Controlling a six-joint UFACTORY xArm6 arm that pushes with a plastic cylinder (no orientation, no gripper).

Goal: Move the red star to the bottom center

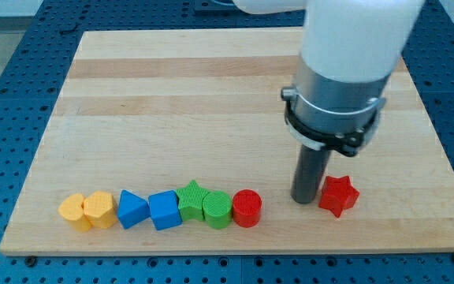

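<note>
Red star (338, 195) lies just right of my tip (305, 200) (a bare rod, nothing to open or close), seemingly touching it, near the board's (172, 87) bottom edge, so the tip looks wrongly sided for pushing leftward.

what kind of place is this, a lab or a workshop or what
Probably a robotics lab bench: a wooden board lies on a blue perforated table, my tip stands just left of the red star, and small coloured blocks line the board's bottom edge.
</note>
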